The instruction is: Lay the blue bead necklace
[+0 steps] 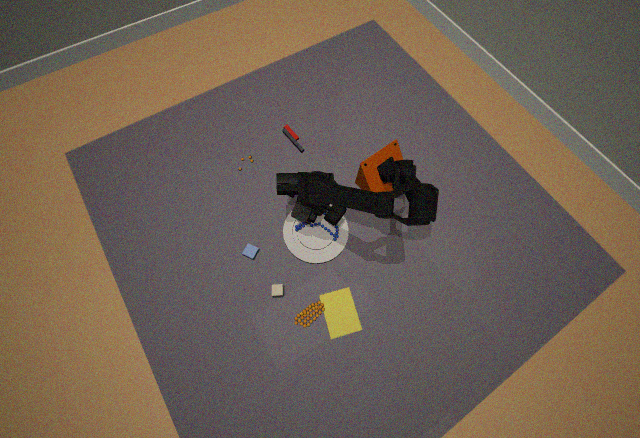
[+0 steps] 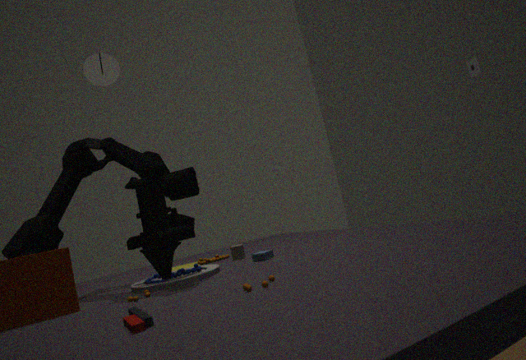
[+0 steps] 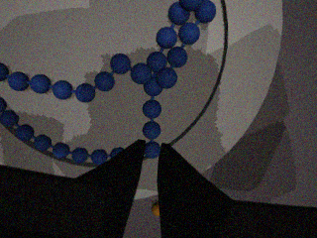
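Status of work: partly complete. The blue bead necklace (image 3: 124, 64) lies on the round bead board (image 1: 315, 249), but it is not seated in the groove (image 3: 218, 94) along its whole length. In the wrist view one run of beads follows the dark groove line at lower left, and another bunch sits close to it at upper right. Between these, a strand crosses the board's inner face, and several beads knot together near the middle. A short tail of beads leads down from that knot to the gripper (image 3: 150, 151).

Gripper state: the fingers are nearly closed and pinch the end bead of that tail between their tips. The gap between them is very narrow, about the width of the string of beads. I judge the grip to be on the necklace itself.

Position: in the exterior view the gripper points straight down at the board, with its tips at or just above the surface. The top view shows the necklace on the half of the board nearest the arm (image 1: 361, 198).

Remaining work, in my judgement: drag or lift the held tail outward to the groove, undo the bunching at the middle, and release.

Other items noted on the mat (image 1: 465, 268): loose orange beads (image 1: 309, 313), a yellow sheet (image 1: 341, 313), two small blocks and a red-handled tool (image 1: 292, 137). None touches the board.
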